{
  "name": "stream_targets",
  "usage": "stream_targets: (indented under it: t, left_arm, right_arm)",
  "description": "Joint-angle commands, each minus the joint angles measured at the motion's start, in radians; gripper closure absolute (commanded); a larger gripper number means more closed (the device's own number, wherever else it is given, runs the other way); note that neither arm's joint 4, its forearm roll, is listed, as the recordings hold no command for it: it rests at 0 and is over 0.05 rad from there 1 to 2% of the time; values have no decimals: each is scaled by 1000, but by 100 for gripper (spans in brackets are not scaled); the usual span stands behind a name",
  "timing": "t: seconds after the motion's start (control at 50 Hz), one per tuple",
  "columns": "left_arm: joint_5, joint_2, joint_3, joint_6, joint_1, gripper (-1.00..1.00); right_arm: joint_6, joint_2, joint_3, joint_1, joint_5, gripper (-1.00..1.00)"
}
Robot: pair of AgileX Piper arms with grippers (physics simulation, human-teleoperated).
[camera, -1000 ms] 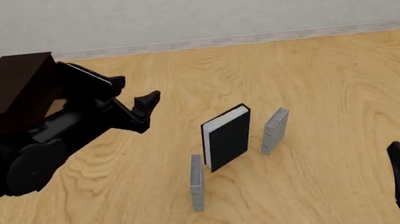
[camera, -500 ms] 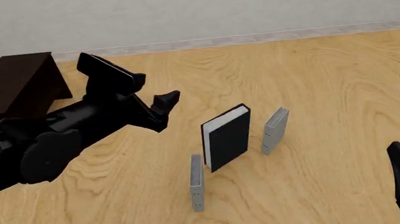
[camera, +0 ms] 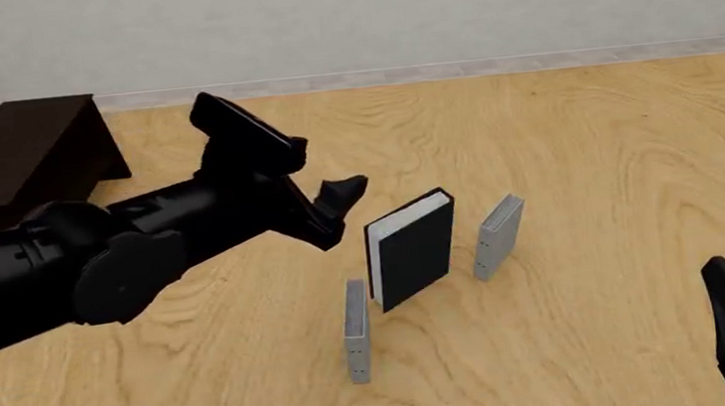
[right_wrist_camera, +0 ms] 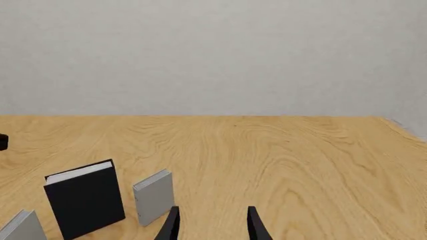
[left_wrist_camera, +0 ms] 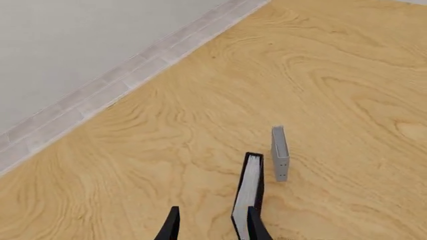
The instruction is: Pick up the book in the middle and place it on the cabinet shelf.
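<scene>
Left hand (camera: 335, 213) open near one black book (camera: 414, 249); two grey books (camera: 356, 331).

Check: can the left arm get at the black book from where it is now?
Probably yes. The left gripper is open, close beside the black book with only bare table between them. The two thin grey books stand clear of the approach; one finger already overlaps it.

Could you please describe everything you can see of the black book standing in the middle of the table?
The book is a black hardcover with white page edges along its top and one side. It stands upright on the light wooden table, taller and thicker than the two thin grey books flanking it, and it touches neither. The left gripper hovers open just beside it, not in contact.
</scene>
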Motion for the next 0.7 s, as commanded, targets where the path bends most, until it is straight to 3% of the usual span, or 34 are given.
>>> stream_targets:
  t: [0.02,0.46,0.5,0.52,0.7]
  left_arm:
    - [7,44,-16,5,-27,-100]
    - [5,112,-52,11,-75,-100]
    - [-10,133,-55,42,-64,-100]
    - [-10,131,-55,18,-76,-100]
    - [-22,161,-68,26,-70,-100]
  right_arm:
    - [0,0,0,0,0,-100]
    - [0,0,0,0,0,-100]
    - [0,0,0,0,0,-100]
    - [0,0,0,0,0,-100]
    - [0,0,0,0,0,-100]
